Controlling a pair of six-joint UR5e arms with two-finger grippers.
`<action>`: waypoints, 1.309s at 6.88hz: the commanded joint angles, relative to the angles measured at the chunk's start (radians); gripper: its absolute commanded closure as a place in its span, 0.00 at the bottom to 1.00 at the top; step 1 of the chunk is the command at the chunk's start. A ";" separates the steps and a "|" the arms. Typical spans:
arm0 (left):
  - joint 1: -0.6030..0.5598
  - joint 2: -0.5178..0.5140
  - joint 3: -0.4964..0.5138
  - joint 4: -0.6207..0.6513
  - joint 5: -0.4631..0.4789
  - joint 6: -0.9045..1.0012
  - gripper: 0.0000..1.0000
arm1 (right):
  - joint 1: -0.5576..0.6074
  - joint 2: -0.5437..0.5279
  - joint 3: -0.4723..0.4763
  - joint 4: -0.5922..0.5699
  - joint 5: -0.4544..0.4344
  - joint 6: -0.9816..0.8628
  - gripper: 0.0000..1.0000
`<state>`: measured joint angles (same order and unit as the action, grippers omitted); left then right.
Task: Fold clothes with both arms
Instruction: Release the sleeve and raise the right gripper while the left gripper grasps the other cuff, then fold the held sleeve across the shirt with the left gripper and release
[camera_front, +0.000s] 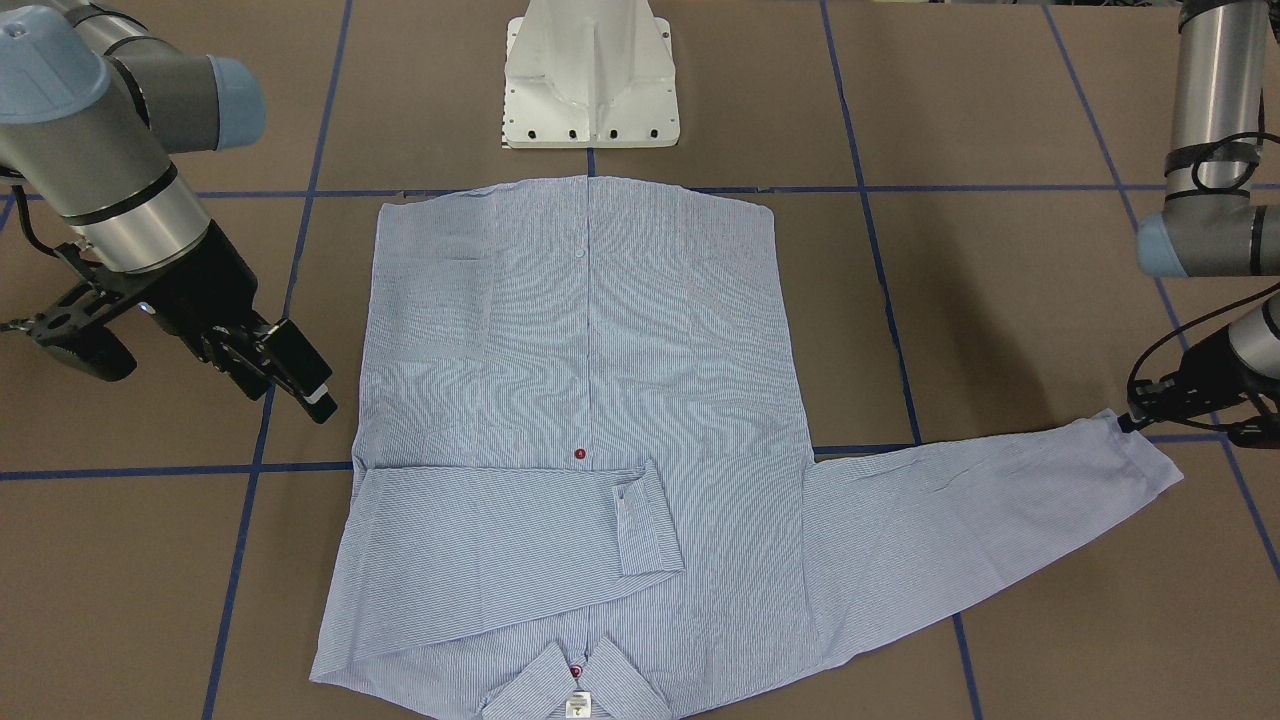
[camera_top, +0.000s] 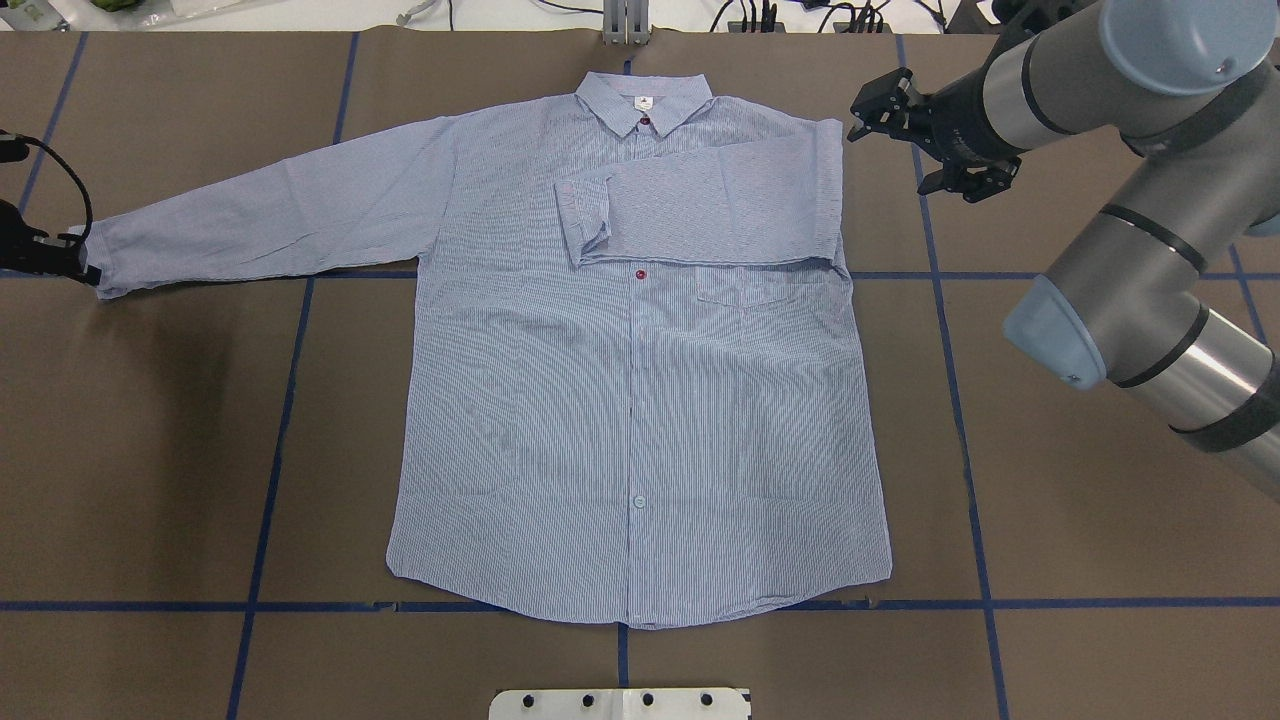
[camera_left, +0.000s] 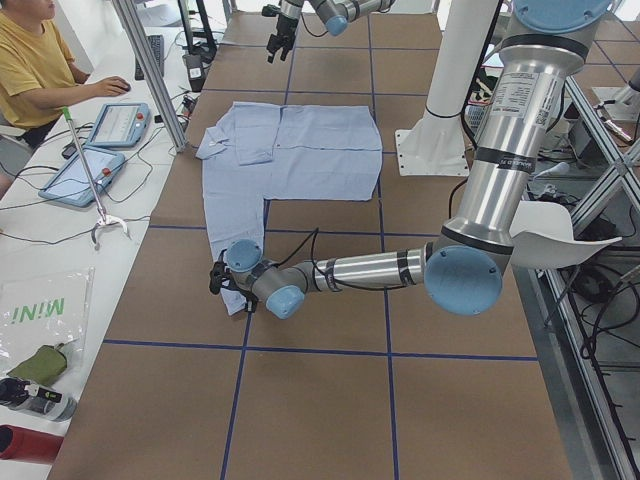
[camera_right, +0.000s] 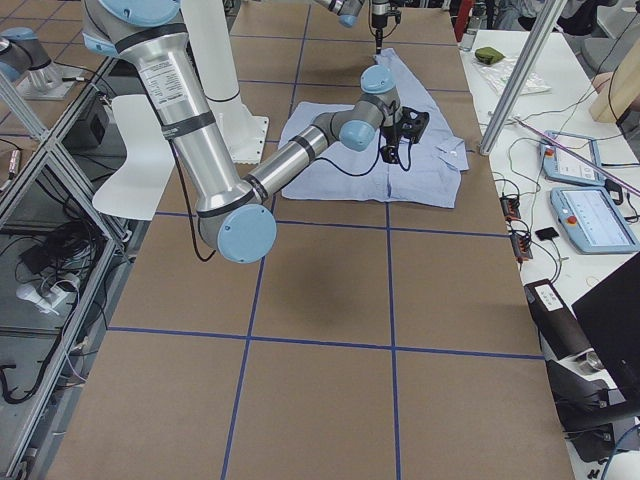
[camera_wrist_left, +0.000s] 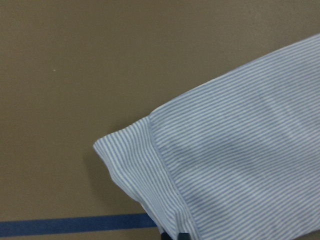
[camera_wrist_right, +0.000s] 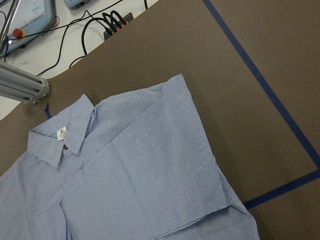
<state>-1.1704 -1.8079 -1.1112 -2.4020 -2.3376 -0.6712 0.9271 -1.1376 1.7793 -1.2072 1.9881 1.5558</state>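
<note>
- I'm not making out the collar tag's (camera_wrist_right: 62, 132) print.
- I'm apparently pinching the shirt's (camera_front: 590, 330) cuff (camera_front: 1148, 462) with my left gripper (camera_front: 1128, 421).
- My right gripper (camera_front: 280, 372) is hovering, jaws spread, holding nothing.

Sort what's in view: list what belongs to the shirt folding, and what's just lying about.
Job in hand:
striped shirt
left gripper, at the outstretched sleeve's cuff
right gripper, beside the folded sleeve

Lying about, on the side bench:
blue tablets
green pouch
grabber stick
</note>
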 joint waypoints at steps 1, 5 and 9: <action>0.000 -0.002 -0.062 0.015 0.003 -0.014 1.00 | 0.001 -0.005 0.009 0.000 -0.002 0.004 0.00; 0.071 -0.189 -0.279 0.139 0.003 -0.496 1.00 | 0.059 -0.079 0.049 -0.008 0.015 -0.088 0.00; 0.377 -0.529 -0.299 0.211 0.174 -0.992 1.00 | 0.111 -0.132 0.046 -0.009 0.057 -0.089 0.00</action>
<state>-0.8771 -2.2438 -1.4162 -2.1937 -2.2279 -1.5435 1.0288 -1.2529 1.8276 -1.2173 2.0405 1.4678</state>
